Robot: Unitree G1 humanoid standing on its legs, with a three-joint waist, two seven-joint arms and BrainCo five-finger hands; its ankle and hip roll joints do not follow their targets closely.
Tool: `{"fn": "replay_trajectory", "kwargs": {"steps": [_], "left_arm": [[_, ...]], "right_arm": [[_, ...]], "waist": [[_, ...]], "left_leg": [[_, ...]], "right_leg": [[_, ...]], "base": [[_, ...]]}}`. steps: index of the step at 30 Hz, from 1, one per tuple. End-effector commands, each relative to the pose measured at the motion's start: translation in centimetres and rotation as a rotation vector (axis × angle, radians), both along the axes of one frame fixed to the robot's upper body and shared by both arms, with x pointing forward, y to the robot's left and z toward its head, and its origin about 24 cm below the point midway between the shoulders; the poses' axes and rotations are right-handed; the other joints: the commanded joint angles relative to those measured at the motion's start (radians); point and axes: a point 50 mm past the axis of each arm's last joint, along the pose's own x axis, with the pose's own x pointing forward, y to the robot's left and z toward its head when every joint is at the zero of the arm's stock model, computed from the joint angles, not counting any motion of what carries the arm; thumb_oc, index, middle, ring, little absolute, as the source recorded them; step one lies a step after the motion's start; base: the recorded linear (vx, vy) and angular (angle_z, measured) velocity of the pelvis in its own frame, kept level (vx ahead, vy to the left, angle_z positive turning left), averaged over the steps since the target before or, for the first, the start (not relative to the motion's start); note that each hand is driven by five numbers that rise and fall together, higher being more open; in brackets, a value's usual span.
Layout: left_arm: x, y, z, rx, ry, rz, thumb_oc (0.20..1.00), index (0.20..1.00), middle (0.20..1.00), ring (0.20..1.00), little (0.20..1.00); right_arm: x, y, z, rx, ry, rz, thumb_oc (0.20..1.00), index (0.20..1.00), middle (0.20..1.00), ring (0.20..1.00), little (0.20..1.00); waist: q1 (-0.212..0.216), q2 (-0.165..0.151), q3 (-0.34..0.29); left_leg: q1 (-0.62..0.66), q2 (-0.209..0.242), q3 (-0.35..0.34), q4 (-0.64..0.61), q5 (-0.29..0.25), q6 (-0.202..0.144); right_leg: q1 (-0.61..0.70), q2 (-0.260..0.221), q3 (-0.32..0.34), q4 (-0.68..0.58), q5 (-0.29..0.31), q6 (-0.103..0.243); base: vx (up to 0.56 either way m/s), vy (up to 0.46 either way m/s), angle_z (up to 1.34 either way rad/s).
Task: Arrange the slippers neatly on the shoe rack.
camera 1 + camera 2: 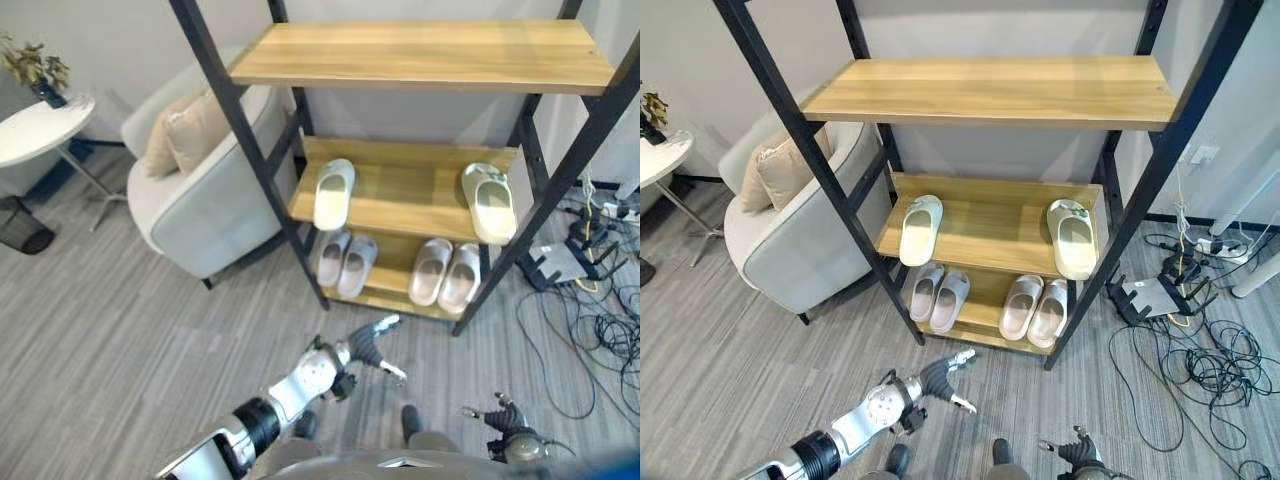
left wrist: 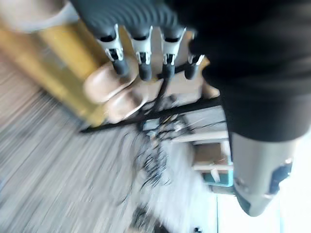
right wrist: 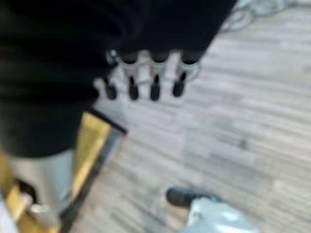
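On the shoe rack (image 1: 400,190), two slippers (image 1: 334,193) lie far apart. Our left hand (image 1: 372,350) and right hand (image 1: 503,420) hang empty, fingers relaxed; reaching carelessly, we risk clipping the frame.

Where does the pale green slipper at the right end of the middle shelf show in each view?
Left eye view: pale green slipper, right of centre.
Right eye view: centre right.
Left wrist view: cannot tell it apart.
Right wrist view: cannot make it out.
Shared landmark: rack's black front right post beside it.
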Motion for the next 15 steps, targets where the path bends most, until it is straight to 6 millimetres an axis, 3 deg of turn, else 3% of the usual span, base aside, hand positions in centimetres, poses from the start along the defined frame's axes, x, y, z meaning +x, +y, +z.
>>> {"fn": "replay_trajectory", "kwargs": {"steps": [1,5,11,12,13,15], "left_arm": [[0.6,0.5,2.0,-0.037,-0.130,-0.001,1.000,1.000,1.000,1.000,1.000],[1.1,1.1,3.2,-0.027,-0.205,0.005,1.000,1.000,1.000,1.000,1.000],[1.9,3.1,6.1,-0.065,-0.322,0.038,1.000,1.000,1.000,1.000,1.000],[2.1,3.7,6.7,-0.068,-0.348,0.055,1.000,1.000,1.000,1.000,1.000],[2.1,3.7,6.7,-0.067,-0.348,0.055,1.000,1.000,1.000,1.000,1.000],[2.3,4.4,7.7,-0.076,-0.389,0.067,1.000,1.000,1.000,1.000,1.000]], "right_arm": [[-2.1,0.8,-0.7,0.018,0.033,0.003,1.000,1.000,1.000,1.000,1.000],[-2.4,1.1,-0.9,0.045,0.046,-0.009,1.000,1.000,1.000,1.000,1.000],[-2.8,2.0,-1.2,0.078,0.071,0.006,1.000,1.000,1.000,1.000,1.000],[-2.6,2.3,-1.3,0.077,0.076,0.032,1.000,1.000,1.000,1.000,1.000],[-2.6,2.3,-1.3,0.077,0.076,0.033,1.000,1.000,1.000,1.000,1.000],[-2.8,2.7,-1.4,0.086,0.087,0.054,1.000,1.000,1.000,1.000,1.000]], "waist": [[0.014,0.012,-0.040],[0.001,0.013,-0.065],[0.040,-0.009,-0.084],[0.064,-0.009,-0.081],[0.064,-0.010,-0.081],[0.067,-0.015,-0.083]], "left_leg": [[-0.061,0.087,0.003,-0.016,0.172,-0.072],[0.008,0.074,0.042,-0.015,0.119,-0.059],[0.045,0.066,0.122,-0.005,0.066,-0.028],[0.057,0.074,0.163,0.000,0.047,-0.023],[0.057,0.073,0.163,0.000,0.046,-0.023],[0.071,0.081,0.193,-0.008,0.043,-0.025]], "right_leg": [[0.130,0.041,-0.016,0.064,-0.135,0.067],[0.142,-0.012,0.017,0.060,-0.116,0.103],[0.122,-0.072,0.053,0.047,-0.071,0.157],[0.108,-0.106,-0.005,0.062,-0.054,0.172],[0.108,-0.106,-0.006,0.062,-0.054,0.172],[0.105,-0.131,-0.071,0.069,-0.031,0.193]], "base": [[0.14,0.247,-1.00],[0.09,0.211,-0.33],[0.01,0.113,-0.39],[0.00,0.041,-0.20],[0.00,0.013,-0.39],[0.01,-0.010,-0.58]]}}
